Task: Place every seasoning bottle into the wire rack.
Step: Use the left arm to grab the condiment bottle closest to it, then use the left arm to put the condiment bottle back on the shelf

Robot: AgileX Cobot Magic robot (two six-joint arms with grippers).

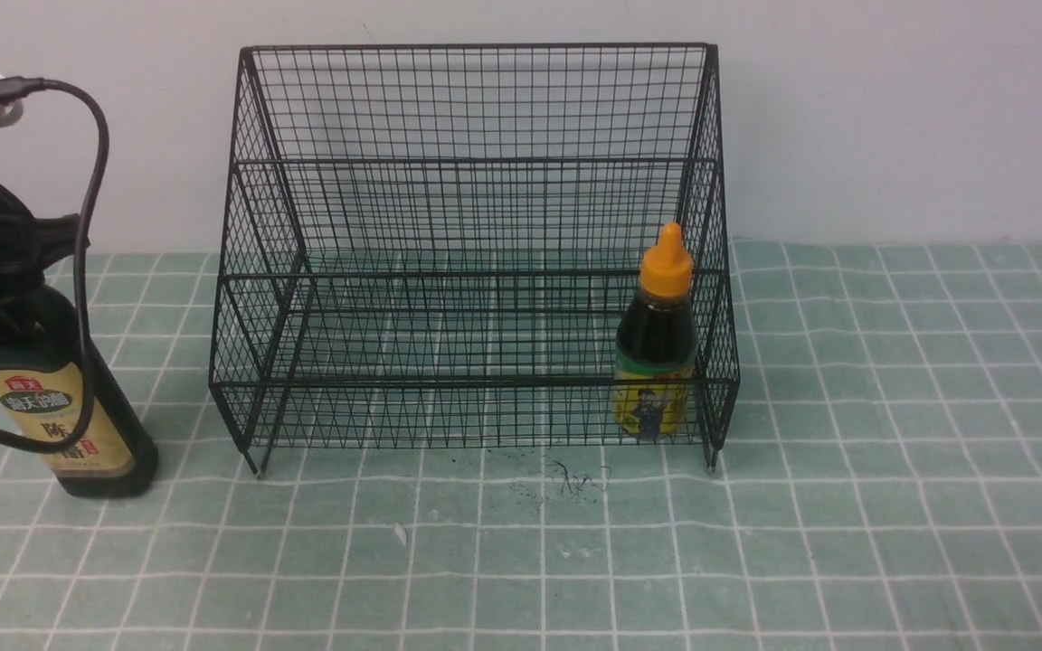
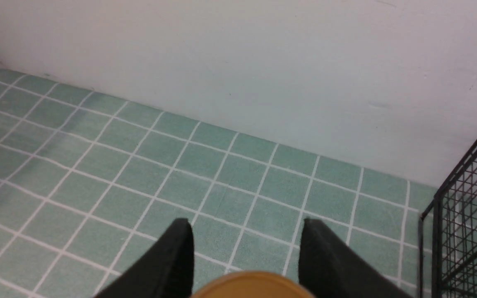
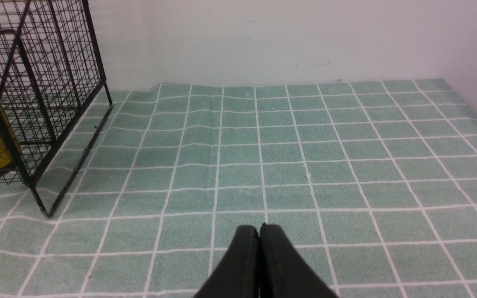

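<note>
- Black wire rack (image 1: 476,217) stands on the green checked cloth (image 1: 847,497); the short orange-capped bottle (image 1: 657,353) is upright inside its lower tier, at the right end.
- The tall bottle (image 1: 78,416) stands on the cloth outside the rack, to its left.
- Left gripper (image 2: 246,225): 2 fingers (image 2: 172,256) flank its gold cap (image 2: 251,287) and grip it.
- Right gripper (image 3: 259,231): jaws pressed together, holding nothing.

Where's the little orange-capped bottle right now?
In the front view, the bottle stands inside the rack, in the front right corner of its lower tier.
</note>
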